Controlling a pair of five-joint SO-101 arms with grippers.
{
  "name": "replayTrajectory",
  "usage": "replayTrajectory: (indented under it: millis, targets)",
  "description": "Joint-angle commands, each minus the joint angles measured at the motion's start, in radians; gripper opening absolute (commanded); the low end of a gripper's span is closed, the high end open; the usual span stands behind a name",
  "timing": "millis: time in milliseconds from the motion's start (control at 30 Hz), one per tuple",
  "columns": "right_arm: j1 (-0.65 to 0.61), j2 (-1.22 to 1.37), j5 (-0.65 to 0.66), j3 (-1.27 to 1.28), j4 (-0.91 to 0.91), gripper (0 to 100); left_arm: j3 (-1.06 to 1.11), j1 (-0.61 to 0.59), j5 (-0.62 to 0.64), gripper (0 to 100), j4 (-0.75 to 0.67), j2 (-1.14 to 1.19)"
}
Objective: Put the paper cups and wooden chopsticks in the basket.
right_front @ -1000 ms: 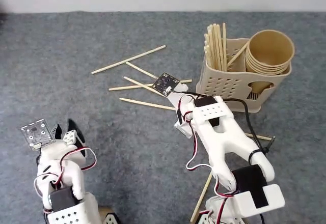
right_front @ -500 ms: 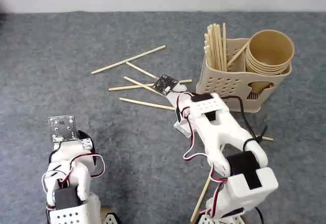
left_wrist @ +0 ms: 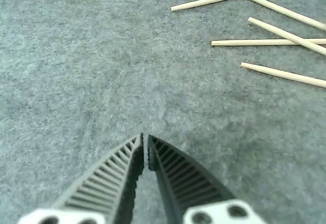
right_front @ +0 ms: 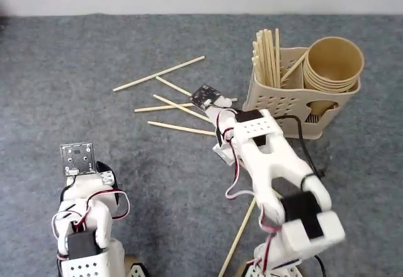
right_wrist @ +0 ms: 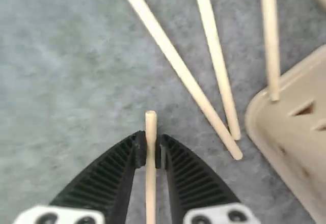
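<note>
My right gripper [right_wrist: 151, 142] is shut on a wooden chopstick [right_wrist: 151, 124], whose end pokes out just past the fingertips. From above, that gripper [right_front: 214, 106] sits low over the loose chopsticks [right_front: 181, 128] left of the beige basket [right_front: 286, 104]. The held chopstick's rear part [right_front: 239, 233] trails back under the arm. The basket holds stacked paper cups [right_front: 334, 63] and several upright chopsticks [right_front: 267, 50]. My left gripper [left_wrist: 146, 150] is shut on nothing, near the table's front left [right_front: 79, 163]. Several loose chopsticks [left_wrist: 282, 74] lie farther off.
A grey carpet-like mat [right_front: 94, 101] covers the table. The basket's corner [right_wrist: 295, 142] lies close beside my right gripper. Two loose chopsticks [right_wrist: 175, 63] cross the mat just beyond its tips. The mat's far left is bare.
My right arm shifted slightly toward the far side, and the held chopstick's rear end swung left. My left arm turned and straightened a second ago, then stayed still.
</note>
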Motion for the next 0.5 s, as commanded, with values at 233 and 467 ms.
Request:
replayTrajectory:
  millis: [233,467]
  targets:
    - [-0.070,-0.407,-0.014,-0.347,0.329,0.8,-0.008,0.005,-0.011,1,0.002,-0.006]
    - [-0.067,-0.456,-0.052,-0.647,0.418,0.8,-0.008,0.005,-0.011,1,0.002,-0.005]
